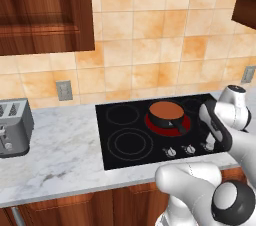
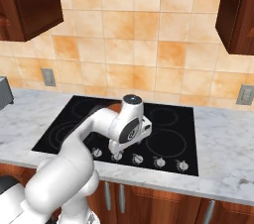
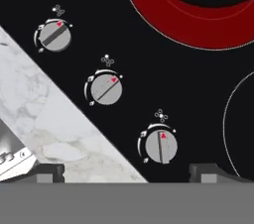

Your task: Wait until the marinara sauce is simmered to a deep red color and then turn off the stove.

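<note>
Use the stove as your landmark. To its left on the bench sits the toaster. On the stove's middle burner sits the pan with the marinara sauce, orange-brown, not deep red yet, so I think you wait. Your claw hangs over the front knobs, fingers wide apart, holding nothing. Next, you grab the right knob and turn it. The hand view shows the knob marks; the left base view shows the sauce.

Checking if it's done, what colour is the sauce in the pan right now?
Orange-brown, not deep red; the marinara sauce shows best in the left base view.
</note>
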Available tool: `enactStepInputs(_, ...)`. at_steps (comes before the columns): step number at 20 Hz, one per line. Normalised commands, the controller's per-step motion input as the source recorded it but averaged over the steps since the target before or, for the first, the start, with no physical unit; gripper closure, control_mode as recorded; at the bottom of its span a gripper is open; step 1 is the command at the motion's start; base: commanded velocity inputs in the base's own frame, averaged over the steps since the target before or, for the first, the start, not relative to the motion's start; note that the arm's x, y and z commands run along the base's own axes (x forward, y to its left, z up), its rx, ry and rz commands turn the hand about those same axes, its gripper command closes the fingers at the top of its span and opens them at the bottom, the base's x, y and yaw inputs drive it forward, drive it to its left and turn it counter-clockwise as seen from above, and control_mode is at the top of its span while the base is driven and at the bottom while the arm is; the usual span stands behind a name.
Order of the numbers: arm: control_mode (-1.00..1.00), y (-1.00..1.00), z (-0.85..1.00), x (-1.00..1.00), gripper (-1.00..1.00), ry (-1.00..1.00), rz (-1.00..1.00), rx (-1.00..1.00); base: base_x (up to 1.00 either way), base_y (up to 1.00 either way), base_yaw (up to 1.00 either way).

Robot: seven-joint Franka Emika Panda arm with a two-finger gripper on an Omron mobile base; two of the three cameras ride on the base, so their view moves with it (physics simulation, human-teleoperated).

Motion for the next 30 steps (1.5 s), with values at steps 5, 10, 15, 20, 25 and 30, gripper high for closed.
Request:
enactStepInputs(5, -1.00, -0.12, -0.37, 0.00, -1.00, 0.00, 0.00, -0.03, 0.00, 0.00, 0.00)
enactStepInputs(10, -1.00, -0.09, -0.12, 0.00, -1.00, 0.01, 0.00, -0.01, 0.00, 0.00, 0.00)
enactStepInputs(15, -1.00, -0.01, -0.04, 0.02, -1.00, 0.03, 0.00, 0.00, 0.00, 0.00, 0.00)
enactStepInputs(20, -1.00, -0.01, -0.05, 0.09, -1.00, 0.03, 0.00, 0.00, 0.00, 0.00, 0.00)
enactStepInputs(25, -1.00, -0.02, -0.14, 0.09, -1.00, 0.01, 0.00, 0.00, 0.00, 0.00, 0.00)
enactStepInputs(30, -1.00, -0.07, -0.18, 0.03, -1.00, 0.03, 0.00, 0.00, 0.00, 0.00, 0.00)
